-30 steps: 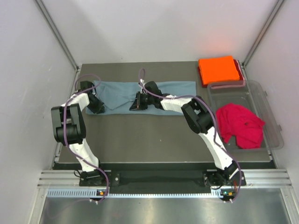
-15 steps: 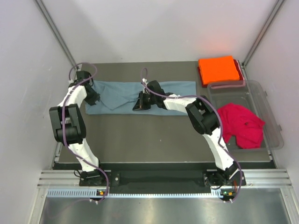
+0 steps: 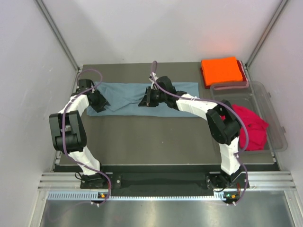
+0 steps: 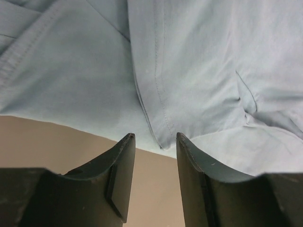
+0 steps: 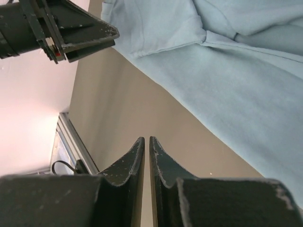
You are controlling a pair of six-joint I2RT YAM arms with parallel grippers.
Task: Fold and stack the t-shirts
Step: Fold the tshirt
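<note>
Ops: Since half a second ago the right arm has stretched out, so its elbow now hangs over the clear tub (image 3: 277,137). The right end effector (image 3: 143,100) has shifted a touch farther from the bases. What is in the tub?

Tech: From the top, the crimson t-shirt (image 3: 253,130) is in it, crumpled and partly behind the right forearm. The orange t-shirt (image 3: 220,70) lies folded outside the tub, on the far right corner of the worktop (image 3: 142,137), just past the tub's far rim.

Ops: And the grey-blue one?

Tech: The grey-blue t-shirt (image 3: 124,93) lies as a long strip across the far part of the worktop. The left end effector (image 3: 97,102) sits at its left end, and the right one is over its middle.

Ops: Left wrist view?

Tech: Released. The fingers (image 4: 120,179) stand apart, and a folded corner of the grey-blue cloth lies just past the tips, in line with the gap and not pinched.

Ops: Right wrist view?

Tech: Clenched, with only a sliver between the fingers (image 5: 125,165) and nothing in it. It hangs over the grey-blue shirt. The shirt's edge runs above and to the right, apart from the tips.
</note>
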